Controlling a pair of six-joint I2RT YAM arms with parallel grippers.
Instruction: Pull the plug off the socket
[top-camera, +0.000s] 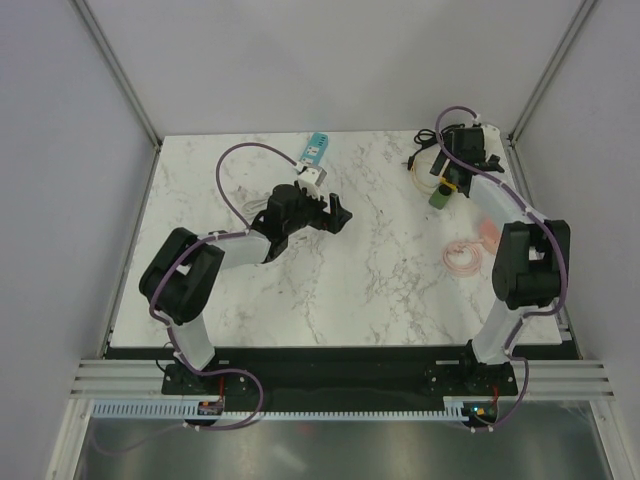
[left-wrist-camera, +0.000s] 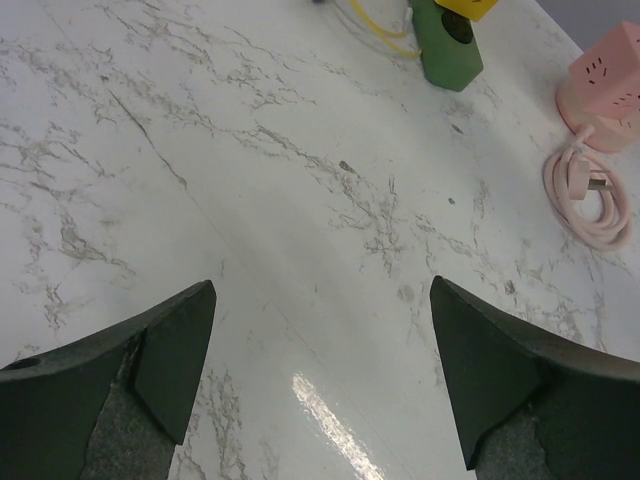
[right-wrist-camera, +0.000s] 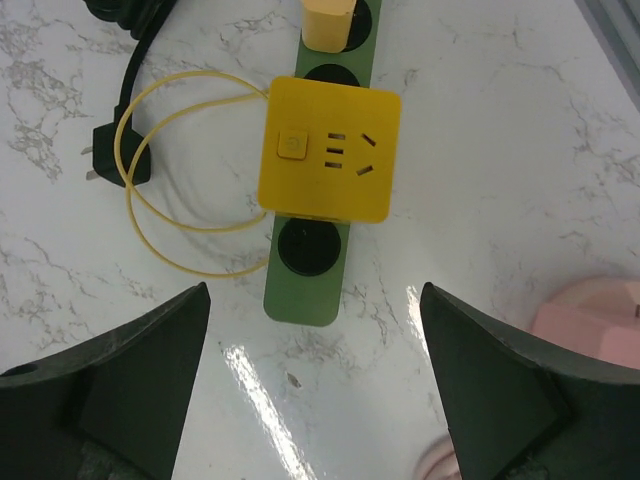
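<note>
1. Your right gripper (right-wrist-camera: 315, 300) hangs wide open, empty, over the green strip (right-wrist-camera: 298, 306) near the far right corner of the tabletop (right-wrist-camera: 500, 150); the yellow plug (right-wrist-camera: 330, 150) sits in it.
2. Straddle the plug's flat sides, squeeze, pull straight up; the strip may lift too.
3. Your left gripper (left-wrist-camera: 322, 285), open and empty, is mid-table, nearer the far edge.
4. No containers; the strip's near socket is empty.

So left pincer (left-wrist-camera: 320, 290) is wide open, reaching out low; right pincer (right-wrist-camera: 312, 290) gapes too, stretched far back, pointing down.
</note>
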